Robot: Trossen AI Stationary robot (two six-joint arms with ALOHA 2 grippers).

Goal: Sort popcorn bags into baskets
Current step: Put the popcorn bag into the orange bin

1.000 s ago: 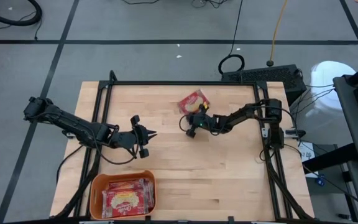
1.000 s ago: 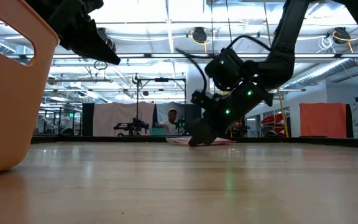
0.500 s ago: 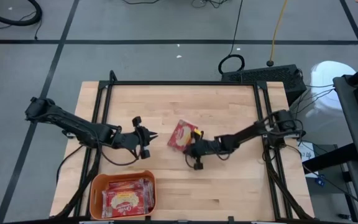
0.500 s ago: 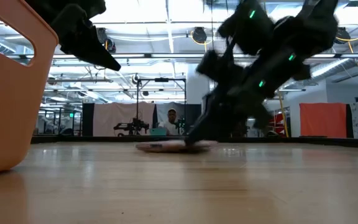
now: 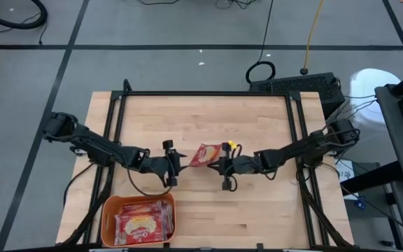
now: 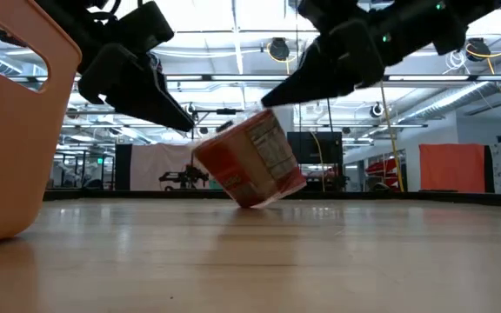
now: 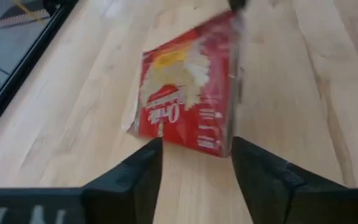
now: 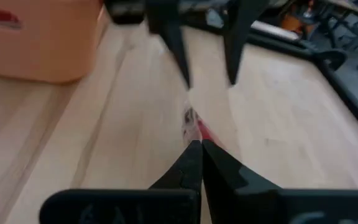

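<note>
Wooden counter inside a black frame, grey floor around it; the low view looks into an open lab hall with ceiling lights. One popcorn bag sits mid-counter, held up off the wood at a tilt: the low view shows it canted with only a lower corner near or on the surface. Right hand is pinched shut on the bag's edge; the right wrist view shows the fingers closed together with a sliver of red between them. Left hand is just beside the bag's other side, fingers spread wide with the bag lying straight ahead, not yet gripped. Judged step: a hand-over from right to left, mid-counter. Next move likely calls for the left hand to advance over the bag's near edge, close, then the right to release; the left then carries it to the basket at the counter's near-left corner. Count: one orange basket; one bag in transit; in the basket, about three bag faces distinguishable, stacked and overlapping, exact number cannot be told.
</note>
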